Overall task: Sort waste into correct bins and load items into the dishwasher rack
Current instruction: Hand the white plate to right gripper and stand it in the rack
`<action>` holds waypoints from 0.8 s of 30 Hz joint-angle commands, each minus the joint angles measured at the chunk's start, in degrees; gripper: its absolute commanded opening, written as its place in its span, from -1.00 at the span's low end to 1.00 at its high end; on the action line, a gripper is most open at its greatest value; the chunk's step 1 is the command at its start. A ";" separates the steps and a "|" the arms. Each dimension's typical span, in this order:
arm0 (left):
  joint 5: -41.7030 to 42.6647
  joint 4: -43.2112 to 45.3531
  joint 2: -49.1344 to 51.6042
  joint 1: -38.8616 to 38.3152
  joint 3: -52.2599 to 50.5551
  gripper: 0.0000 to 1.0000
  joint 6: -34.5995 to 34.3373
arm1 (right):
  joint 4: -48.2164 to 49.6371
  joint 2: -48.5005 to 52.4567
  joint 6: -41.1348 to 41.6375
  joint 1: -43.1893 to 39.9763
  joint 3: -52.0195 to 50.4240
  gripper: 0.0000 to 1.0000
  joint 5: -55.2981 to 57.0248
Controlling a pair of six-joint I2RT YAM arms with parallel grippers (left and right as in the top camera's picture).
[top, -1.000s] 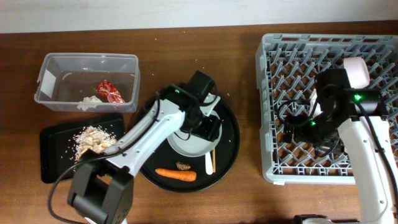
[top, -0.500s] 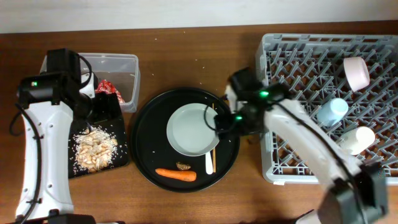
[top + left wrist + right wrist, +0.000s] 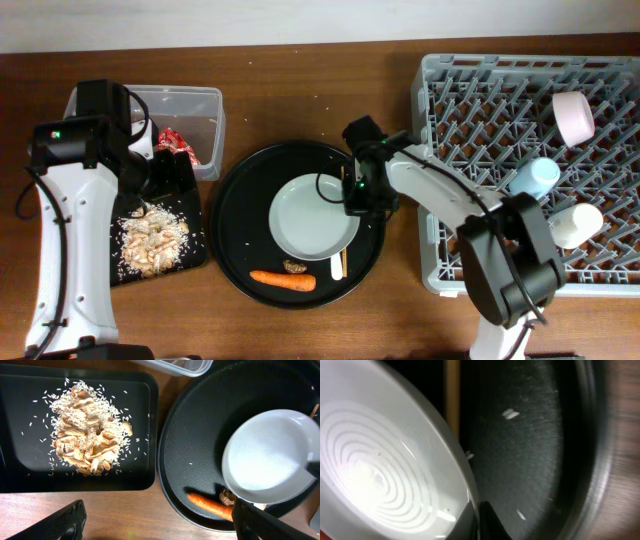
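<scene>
White round plate (image 3: 312,215), glossy, shows concentric rings inside.

right claw (image 3: 351,204) | drew in to white plate (image 3: 305,218) rim | plate pinched by its rim

Left arm (image 3: 60,250) runs up the left side, white link pretty much straight. It bends at the black wrist, so the left gripper (image 3: 165,172) hangs pointing down. Its fingers (image 3: 65,522) sit at the two bottom corners of the wrist cam, so they're spread really wide. Right arm (image 3: 440,195) comes up from the bottom right, then folds hard left, with the right gripper (image 3: 360,195) dipped low. Only a sliver of its fingertips (image 3: 490,521) shows on its own cam. They're very close together, pinching the plate's rim.
</scene>
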 commanded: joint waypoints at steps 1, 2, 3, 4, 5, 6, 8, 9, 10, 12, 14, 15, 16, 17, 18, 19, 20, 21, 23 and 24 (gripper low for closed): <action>-0.22 -0.22 -0.39 0.20 0.24 0.85 0.11 | -6.84 -12.26 -4.44 -4.35 11.26 -0.92 9.55; -0.22 -0.20 -0.39 0.20 0.24 0.85 0.11 | -11.08 -15.56 -5.99 -6.14 16.15 -0.92 15.21; -0.22 -0.17 -0.39 0.20 0.24 0.86 0.11 | -14.14 -18.95 -9.07 -8.48 20.96 -0.92 23.50; -0.22 -0.04 -0.39 0.20 0.24 0.86 0.11 | -14.73 -20.68 -11.19 -9.86 22.67 -0.92 28.76; -0.22 0.00 -0.39 0.20 0.24 0.85 0.11 | -14.58 -22.64 -13.11 -11.61 23.47 -0.92 35.95; -0.22 -0.02 -0.39 0.20 0.24 0.85 0.11 | -14.49 -24.04 -13.14 -13.51 23.50 -0.92 45.92; -0.22 0.00 -0.39 0.20 0.24 0.85 0.11 | -14.97 -23.76 -6.29 -18.03 23.08 -0.92 66.14; -0.22 -0.02 -0.39 0.20 0.24 0.85 0.11 | -15.52 -21.90 0.52 -21.42 22.77 -0.92 69.88; -0.20 -0.02 -0.39 0.20 0.24 0.85 0.11 | -15.32 -19.37 0.59 -23.02 22.77 -0.92 69.90; -0.20 -0.04 -0.39 0.20 0.24 0.85 0.11 | -16.06 -12.48 2.05 -25.14 22.75 -0.92 71.80; -0.20 -0.24 -0.39 0.20 0.24 0.86 0.11 | -16.50 -5.60 3.69 -25.59 22.75 -0.92 70.47; -0.20 -0.07 -0.39 0.20 0.24 0.85 0.09 | -16.68 -2.32 3.69 -24.37 22.75 -0.93 67.10; -0.20 0.07 -0.39 0.20 0.24 0.85 0.09 | -16.70 0.50 3.69 -22.67 22.75 -0.92 64.52; -0.20 0.00 -0.39 0.20 0.24 0.86 0.09 | -17.14 2.32 3.67 -21.14 22.75 -0.92 61.00; -0.22 0.02 -0.39 0.20 0.24 0.85 0.11 | -17.49 3.19 3.67 -18.93 22.75 -0.92 55.91; -0.20 0.26 -0.39 0.20 0.24 0.86 0.11 | -17.46 2.89 3.69 -16.96 22.80 -0.91 54.51; -0.20 0.26 -0.39 0.20 0.24 0.85 0.11 | -17.49 2.29 3.67 -14.69 22.80 -0.79 54.55; -0.22 0.24 -0.39 0.20 0.24 0.85 0.11 | -18.01 1.49 3.67 -12.26 22.80 -0.47 54.55; -0.22 0.24 -0.39 0.20 0.24 0.85 0.11 | -20.72 -1.22 5.16 -9.90 22.80 0.52 54.53; -0.20 0.24 -0.39 0.20 0.24 0.86 0.11 | -21.29 -2.58 6.10 -9.92 22.80 0.55 54.18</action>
